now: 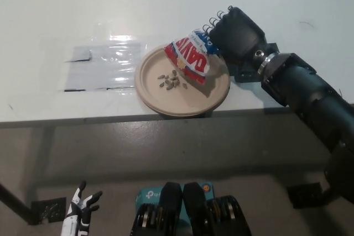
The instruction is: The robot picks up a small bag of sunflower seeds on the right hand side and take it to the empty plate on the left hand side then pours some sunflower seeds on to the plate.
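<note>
The black right robot hand (235, 31) grips the red seed bag (188, 61), tilted over the tan plate (213, 95) on the white surface (166, 4). A small heap of sunflower seeds (169, 81) lies in the plate. The white left robot hand (82, 209) rests low with fingers spread, holding nothing

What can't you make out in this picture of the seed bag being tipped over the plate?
Head view only:
- Seed bag: its mouth faces down, so what remains inside is hidden; the black right hand covers its upper end.
- Seeds on the plate: too small to count.
- White left hand: cut off by the bottom edge.
</note>
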{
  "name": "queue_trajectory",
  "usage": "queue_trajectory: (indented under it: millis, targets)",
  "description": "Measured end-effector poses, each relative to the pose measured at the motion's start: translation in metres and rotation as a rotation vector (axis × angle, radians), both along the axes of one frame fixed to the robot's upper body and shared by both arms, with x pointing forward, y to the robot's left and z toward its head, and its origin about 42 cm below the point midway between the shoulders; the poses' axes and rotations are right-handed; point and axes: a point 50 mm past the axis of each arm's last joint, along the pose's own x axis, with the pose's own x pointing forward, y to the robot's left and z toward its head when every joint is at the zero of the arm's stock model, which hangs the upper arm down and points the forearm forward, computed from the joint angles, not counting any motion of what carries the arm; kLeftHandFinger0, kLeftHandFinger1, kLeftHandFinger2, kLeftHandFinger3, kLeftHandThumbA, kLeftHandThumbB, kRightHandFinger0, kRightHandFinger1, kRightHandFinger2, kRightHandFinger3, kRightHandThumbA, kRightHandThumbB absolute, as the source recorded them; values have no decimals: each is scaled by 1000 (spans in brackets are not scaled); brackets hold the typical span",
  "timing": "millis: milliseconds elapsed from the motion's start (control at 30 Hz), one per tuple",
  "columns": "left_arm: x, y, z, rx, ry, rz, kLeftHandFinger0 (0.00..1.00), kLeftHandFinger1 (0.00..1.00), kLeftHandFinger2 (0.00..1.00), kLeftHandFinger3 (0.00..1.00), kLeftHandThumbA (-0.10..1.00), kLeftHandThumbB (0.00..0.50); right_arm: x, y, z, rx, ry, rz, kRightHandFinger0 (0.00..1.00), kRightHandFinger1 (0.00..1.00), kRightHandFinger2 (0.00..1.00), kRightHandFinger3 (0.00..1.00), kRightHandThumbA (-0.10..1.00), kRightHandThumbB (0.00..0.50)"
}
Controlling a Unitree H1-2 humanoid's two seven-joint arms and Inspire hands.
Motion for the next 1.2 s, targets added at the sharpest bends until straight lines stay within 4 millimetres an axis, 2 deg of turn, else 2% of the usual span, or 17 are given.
queue_trajectory:
  millis: [67,167,233,300,333,367,433,500,533,567,733,833,933,967,1067,1167,1200]
  targets:
    - [0,0,0,0,-1,0,831,844,797,1000,1000,110,0,0,0,6,2,0,0,1,482,331,-100,258]
    - [0,0,0,0,-1,0,837,848,796,1000,1000,118,-1,-2,-2,23,7,-8,0,82,605,416,-100,225]
    - [1,0,0,0,-1,0,840,846,791,1000,1000,114,-2,-4,-8,47,18,-20,0,56,553,383,-100,254]
    - [1,0,0,0,-2,0,853,849,795,1000,1000,114,-5,-7,-17,44,25,-25,0,11,500,344,-100,256]
    - [1,0,0,0,-1,0,853,849,795,1000,1000,113,-8,-9,-23,35,26,-26,0,0,483,345,-100,232]
    - [1,0,0,0,-1,0,854,851,795,1000,1000,111,-9,-10,-26,30,27,-27,0,14,503,361,-100,238]
    - [1,0,0,-1,-2,0,851,850,791,1000,1000,100,-11,-13,-34,24,39,-34,0,23,528,393,-100,206]
    - [1,0,1,1,-3,-1,847,848,784,1000,1000,104,-12,-15,-37,31,45,-42,0,62,561,413,-100,224]
    - [1,0,1,1,-3,-1,846,846,783,1000,1000,110,-12,-16,-36,40,46,-47,0,122,591,430,-100,255]
    - [1,0,1,1,-3,-1,846,845,782,1000,1000,111,-12,-17,-36,51,47,-51,0,124,573,416,-100,274]
    - [2,0,1,0,-5,-1,814,819,765,1000,1000,113,-11,-23,-34,195,73,-102,0,88,525,368,-100,229]
    - [2,0,1,2,-5,-2,793,808,756,1000,1000,118,-14,-29,-43,300,112,-137,0,96,567,412,-100,206]
    - [2,0,1,3,-5,-2,791,805,756,1000,1000,113,-18,-36,-54,393,156,-166,0,99,632,550,-100,176]
    - [2,0,1,3,-5,-2,791,803,754,1000,1000,111,-20,-38,-57,428,170,-175,0,106,647,579,-100,193]
    - [2,0,1,2,-4,-1,802,808,742,1000,1000,111,-22,-44,-62,533,202,-199,0,213,773,788,-100,174]
    - [2,0,1,3,-5,-2,783,795,740,1000,1000,109,-21,-48,-61,633,227,-224,0,254,775,823,-100,155]
    - [2,0,1,4,-4,-2,779,797,742,1000,1000,112,-21,-49,-61,652,231,-227,0,254,766,801,-100,177]
